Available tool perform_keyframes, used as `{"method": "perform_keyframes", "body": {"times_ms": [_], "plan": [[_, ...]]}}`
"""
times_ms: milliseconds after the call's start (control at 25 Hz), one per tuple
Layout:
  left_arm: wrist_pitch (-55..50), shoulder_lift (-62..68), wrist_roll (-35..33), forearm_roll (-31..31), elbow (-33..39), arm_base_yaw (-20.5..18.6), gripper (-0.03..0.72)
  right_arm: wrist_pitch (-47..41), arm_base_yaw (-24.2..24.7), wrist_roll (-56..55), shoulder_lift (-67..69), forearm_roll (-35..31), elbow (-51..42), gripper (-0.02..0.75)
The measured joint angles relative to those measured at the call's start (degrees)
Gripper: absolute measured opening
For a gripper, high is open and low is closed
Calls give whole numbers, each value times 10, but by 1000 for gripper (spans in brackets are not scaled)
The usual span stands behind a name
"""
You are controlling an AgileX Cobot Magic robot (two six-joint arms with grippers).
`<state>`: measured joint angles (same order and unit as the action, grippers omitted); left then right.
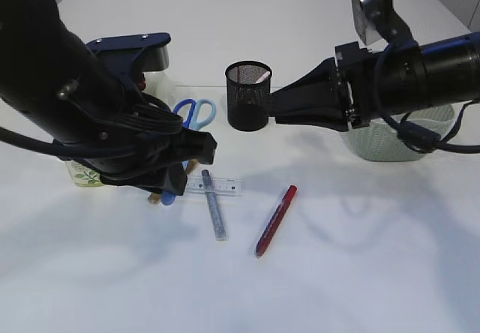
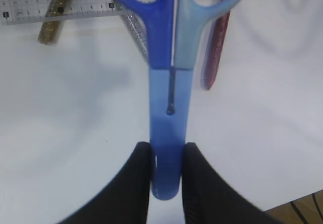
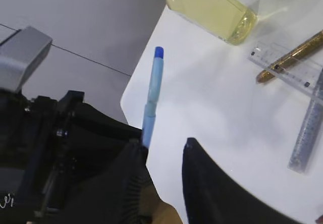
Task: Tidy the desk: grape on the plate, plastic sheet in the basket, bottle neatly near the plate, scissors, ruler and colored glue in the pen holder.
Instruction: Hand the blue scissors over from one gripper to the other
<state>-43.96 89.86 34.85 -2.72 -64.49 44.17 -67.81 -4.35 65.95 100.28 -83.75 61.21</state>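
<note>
Between my left claw's point(image 2: 167, 183) two black fingers, low in the left wrist view, sits the blade end of the scissors point(image 2: 169, 82), pinched narrowly shut on the translucent blue sheath so the handles point away from me toward the top of that frame. I hold them by the tip, I judge, so that the blades can go down first into the pen holder point(image 1: 248, 97), the black mesh cup at the upper middle of the exterior view. The scissors look two-toned, one handle deep blue and one pale blue, with a dark pivot line showing through the plastic. Beyond the handles lie the clear ruler point(image 2: 65, 4) at upper left, a gold glitter glue point(image 2: 55, 14) crossing it, a silver one partly behind the blue handle, and a red glue point(image 2: 216, 47) to the right. My right claw point(image 3: 164, 158) stands partly open at the bottom of its own view; a blue stick point(image 3: 153, 93) rises just beside its left finger, though I cannot tell whether that is gripped or merely behind it. Further out, the bottle point(image 3: 212, 7) of yellowish liquid lies at the top of that frame, and the pale green basket point(image 1: 397, 142) sits right of the holder.
</note>
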Motion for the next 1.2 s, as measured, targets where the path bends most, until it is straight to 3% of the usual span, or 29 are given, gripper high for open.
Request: {"method": "perform_keyframes", "body": {"times_ms": [480, 680, 1000, 1200], "plan": [[38, 0, 0, 21, 0, 0, 123, 3, 0, -27, -2, -36, -2, 245], [42, 0, 0, 31, 0, 0, 123, 4, 0, -29, -2, -36, -2, 339], [61, 0, 0, 52, 0, 0, 125, 4, 0, -30, -2, -36, -2, 384], [64, 0, 0, 57, -2, 0, 125, 4, -2, -23, -2, -47, -2, 473]]}}
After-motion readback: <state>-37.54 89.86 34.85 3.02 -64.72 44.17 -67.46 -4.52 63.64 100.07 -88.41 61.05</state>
